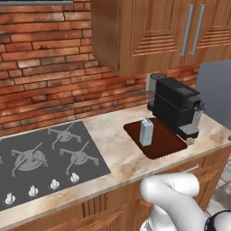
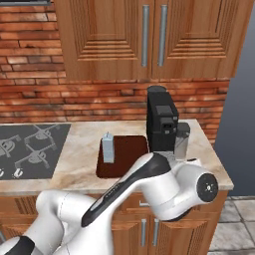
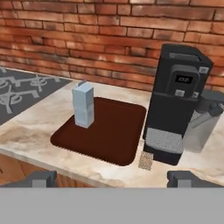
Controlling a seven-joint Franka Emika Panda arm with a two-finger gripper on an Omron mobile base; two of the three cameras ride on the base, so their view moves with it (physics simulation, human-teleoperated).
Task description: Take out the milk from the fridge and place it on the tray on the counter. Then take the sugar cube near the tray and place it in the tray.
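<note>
The pale blue milk (image 1: 146, 131) (image 2: 108, 148) (image 3: 83, 105) stands upright on the left part of the dark red-brown tray (image 1: 167, 144) (image 2: 129, 149) (image 3: 109, 135), which lies on the counter (image 1: 117, 153) (image 3: 30, 131). The tan sugar cube (image 3: 146, 160) (image 1: 190, 141) rests on the counter just off the tray's right corner, against the coffee machine's foot. My gripper (image 3: 114, 179) hovers open in front of the counter edge, nothing between its fingertips (image 3: 41, 178). A plain dark grey background shows at the right.
A black coffee machine (image 1: 176, 106) (image 2: 162, 124) (image 3: 175, 100) stands right beside the tray, with a grey jug (image 3: 203, 122) to its right. The cooktop (image 1: 40, 158) (image 2: 30, 149) lies to the left. Wooden wall cabinets (image 1: 171, 31) hang overhead.
</note>
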